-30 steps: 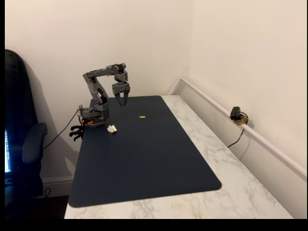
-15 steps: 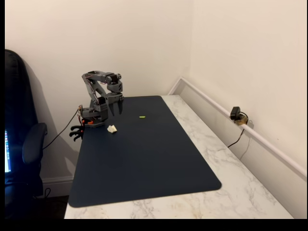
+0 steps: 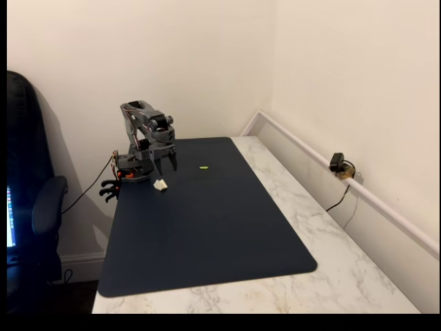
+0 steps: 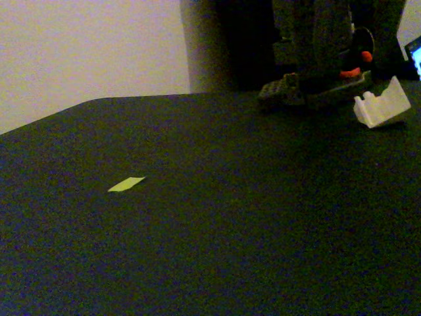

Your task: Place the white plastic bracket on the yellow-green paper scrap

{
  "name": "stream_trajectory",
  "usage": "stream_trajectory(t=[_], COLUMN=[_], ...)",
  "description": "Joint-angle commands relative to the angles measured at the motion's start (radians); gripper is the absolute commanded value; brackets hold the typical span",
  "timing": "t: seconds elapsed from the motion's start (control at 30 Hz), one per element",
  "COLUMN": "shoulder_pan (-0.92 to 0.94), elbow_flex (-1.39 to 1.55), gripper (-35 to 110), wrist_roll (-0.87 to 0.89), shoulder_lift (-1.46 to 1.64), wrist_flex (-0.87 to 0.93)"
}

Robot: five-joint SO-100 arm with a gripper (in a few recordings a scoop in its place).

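Note:
The white plastic bracket lies on the dark mat close to the arm's base, at the mat's far left. Seen close up in another fixed view, the bracket is an angular white lump next to the base. The yellow-green paper scrap lies flat on the mat to the right of the bracket, and it shows as a thin sliver. My gripper hangs pointing down just above the bracket, fingers spread and nothing between them.
The mat covers a marble-look table set in a room corner. A small camera with a cable sits on the ledge at the right wall. A dark office chair stands left of the table.
The arm has folded back and down. The gripper dropped from above the mat's far edge to just over the bracket. Bracket and paper scrap have not moved.

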State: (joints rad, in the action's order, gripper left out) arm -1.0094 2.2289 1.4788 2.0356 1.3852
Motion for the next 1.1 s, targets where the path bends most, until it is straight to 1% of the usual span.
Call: stream_trajectory(t=[0.0, 0.27, 0.47, 0.6, 0.8, 1.07], shoulder_pan=[-0.054, -0.149, -0.21, -0.224, -0.183, -0.101], elbow_flex=[-0.077, -0.038, 0.032, 0.064, 0.1, 0.164], gripper=[32, 35, 37, 37, 36, 36], wrist_roll=[0.066, 0.176, 0.247, 0.298, 0.314, 0.275], shoulder_lift=[0.015, 0.021, 0.023, 0.046, 0.081, 0.107], wrist_flex=[0.052, -0.005, -0.094, -0.097, -0.098, -0.12])
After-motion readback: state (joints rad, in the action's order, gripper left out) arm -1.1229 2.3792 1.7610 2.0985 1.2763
